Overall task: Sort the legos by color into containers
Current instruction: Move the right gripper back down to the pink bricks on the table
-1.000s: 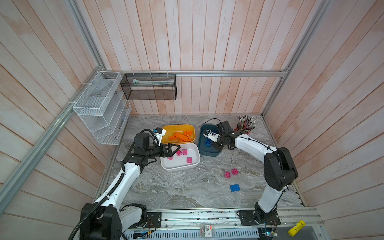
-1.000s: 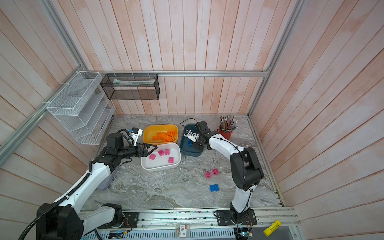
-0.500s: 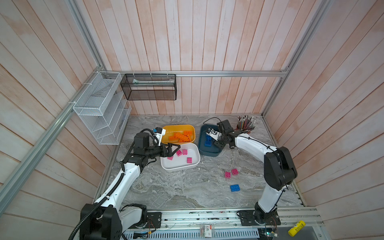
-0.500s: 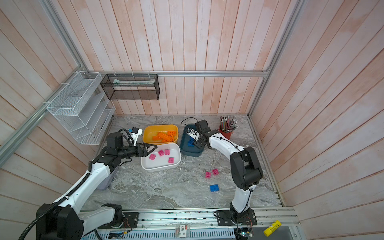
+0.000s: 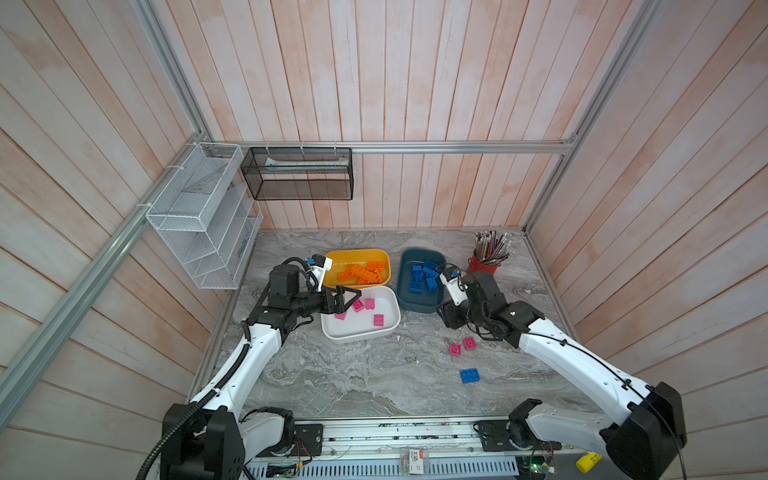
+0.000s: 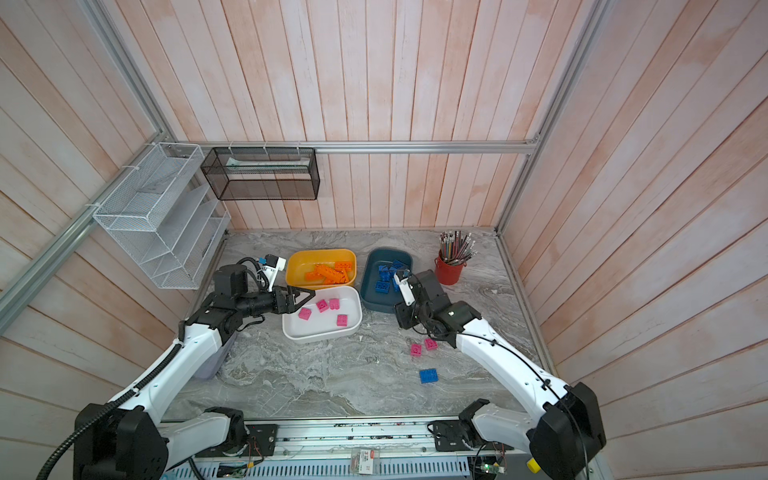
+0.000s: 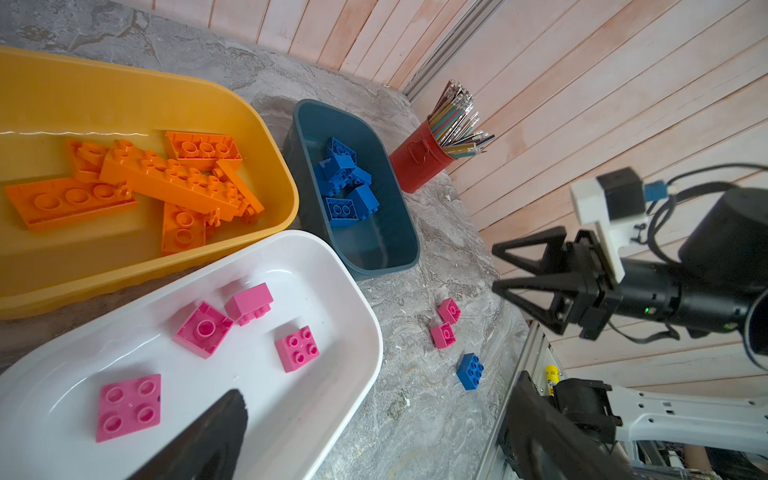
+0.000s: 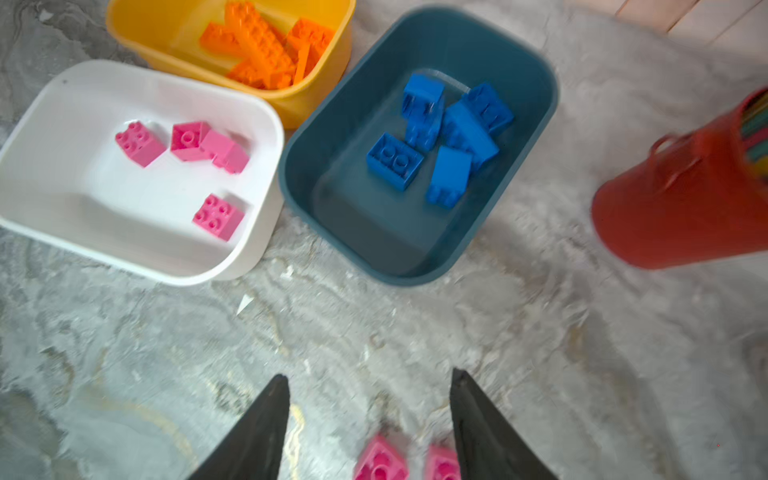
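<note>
Three containers stand at the back of the table: a yellow tub (image 5: 332, 259) with orange legos (image 5: 363, 272), a teal tub (image 5: 405, 291) with blue legos (image 5: 424, 276), and a white tub (image 5: 386, 328) with pink legos (image 5: 369, 304). Two pink legos (image 5: 455, 349) (image 5: 469, 343) and one blue lego (image 5: 469, 375) lie loose on the table. My left gripper (image 5: 351, 300) hangs open over the white tub's left end, holding nothing. My right gripper (image 5: 446, 318) is open and empty just in front of the teal tub. In the right wrist view the loose pink legos (image 8: 380, 461) lie just behind its fingertips (image 8: 282, 380).
A red pencil cup (image 5: 484, 264) stands right of the teal tub, close to my right wrist. A white mesh rack (image 5: 199, 216) and a black mesh basket (image 5: 297, 174) hang on the walls. A metal rail (image 5: 395, 432) runs along the table's front edge.
My right gripper has opened and drawn back from over the teal tub toward the front, above the table near the loose pink legos. The left arm has not moved.
</note>
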